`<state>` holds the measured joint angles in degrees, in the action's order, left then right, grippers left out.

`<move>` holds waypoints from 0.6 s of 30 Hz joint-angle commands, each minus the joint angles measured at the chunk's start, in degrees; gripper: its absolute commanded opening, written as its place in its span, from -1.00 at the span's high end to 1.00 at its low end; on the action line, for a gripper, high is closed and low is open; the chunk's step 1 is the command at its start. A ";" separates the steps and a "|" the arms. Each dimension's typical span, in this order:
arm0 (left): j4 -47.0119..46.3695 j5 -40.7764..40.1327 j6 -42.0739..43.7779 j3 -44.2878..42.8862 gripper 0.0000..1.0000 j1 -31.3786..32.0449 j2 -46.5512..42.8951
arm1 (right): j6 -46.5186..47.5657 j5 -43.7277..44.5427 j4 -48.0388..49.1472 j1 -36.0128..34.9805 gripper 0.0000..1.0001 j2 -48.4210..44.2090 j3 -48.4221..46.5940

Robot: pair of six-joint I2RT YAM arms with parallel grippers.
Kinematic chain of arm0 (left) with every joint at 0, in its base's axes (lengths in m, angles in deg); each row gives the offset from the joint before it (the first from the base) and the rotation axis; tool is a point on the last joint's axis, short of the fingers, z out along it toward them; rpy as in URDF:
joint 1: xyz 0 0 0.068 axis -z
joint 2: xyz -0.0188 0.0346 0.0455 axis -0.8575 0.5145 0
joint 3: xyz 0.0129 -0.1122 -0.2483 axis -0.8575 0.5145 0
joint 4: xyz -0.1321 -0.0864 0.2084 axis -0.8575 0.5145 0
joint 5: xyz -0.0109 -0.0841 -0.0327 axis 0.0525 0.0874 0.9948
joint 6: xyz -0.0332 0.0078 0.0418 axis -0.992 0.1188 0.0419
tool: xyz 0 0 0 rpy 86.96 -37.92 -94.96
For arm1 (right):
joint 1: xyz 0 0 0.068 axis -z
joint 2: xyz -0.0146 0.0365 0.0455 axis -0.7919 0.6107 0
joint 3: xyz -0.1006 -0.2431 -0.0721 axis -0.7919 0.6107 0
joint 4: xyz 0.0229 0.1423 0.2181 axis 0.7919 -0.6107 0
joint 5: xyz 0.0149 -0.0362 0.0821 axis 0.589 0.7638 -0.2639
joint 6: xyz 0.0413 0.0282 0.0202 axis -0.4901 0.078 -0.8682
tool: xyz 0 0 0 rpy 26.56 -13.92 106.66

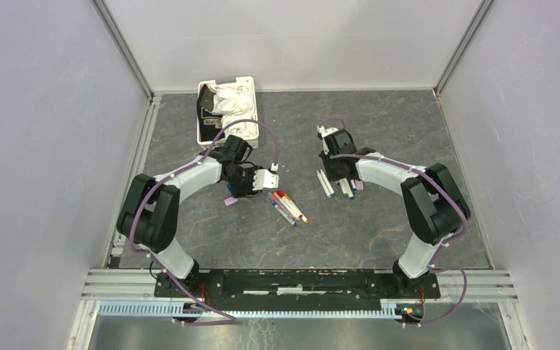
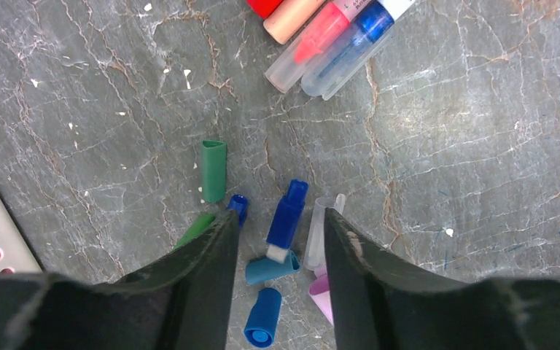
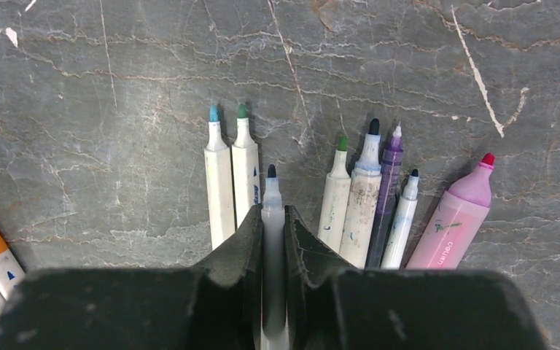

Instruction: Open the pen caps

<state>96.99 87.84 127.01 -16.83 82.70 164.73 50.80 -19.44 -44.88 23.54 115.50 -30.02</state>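
Several capped pens (image 1: pixel 288 206) mid-table from above, white basket (image 1: pixel 226 109) far left, open table (image 1: pixel 379 233) near right, left wrist view, my left gripper (image 2: pixel 281 219) partly spread, gripping nothing, loose pen caps (image 2: pixel 262 319) between my fingers, right wrist view, my right gripper (image 3: pixel 270 219) pinched narrow on a dark-tipped pen (image 3: pixel 271 193), uncapped pens (image 3: pixel 368 197) close either side.

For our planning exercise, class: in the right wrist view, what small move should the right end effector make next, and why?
Probably lower and release. The right end effector is shut on a black-tipped pen whose cap is already off, and it is lined up with the gap in the row of uncapped pens.
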 commanded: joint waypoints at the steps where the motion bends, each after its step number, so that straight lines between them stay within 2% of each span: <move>1: 0.98 1.61 -2.89 -2.44 -0.13 0.29 -1.58 | 0.08 2.14 2.20 0.04 0.66 0.94 -2.22; 9: 5.73 3.09 -5.36 -8.13 -0.21 0.19 -4.88 | 0.60 3.69 2.37 -0.03 0.54 0.48 -1.89; 10: 7.15 3.91 -5.98 -9.74 -0.43 0.24 -5.53 | 0.82 3.72 2.39 -0.05 0.50 0.12 -1.95; 11: 8.76 4.66 -6.70 -11.47 -0.54 0.17 -6.06 | 0.95 3.64 2.52 -0.06 0.39 -0.22 -1.83; 12: 10.74 5.27 -7.50 -13.68 -0.77 0.16 -6.59 | 1.17 3.56 2.60 0.04 0.34 -0.63 -1.78; 18: 16.51 4.83 -13.63 -24.21 -0.99 -0.04 -10.26 | 0.49 3.74 2.74 -0.22 0.37 -4.66 -1.62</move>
<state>108.79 90.55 120.06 -34.62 82.70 159.22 51.57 -17.60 -43.85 23.54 115.72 -30.20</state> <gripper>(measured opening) 0.953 0.319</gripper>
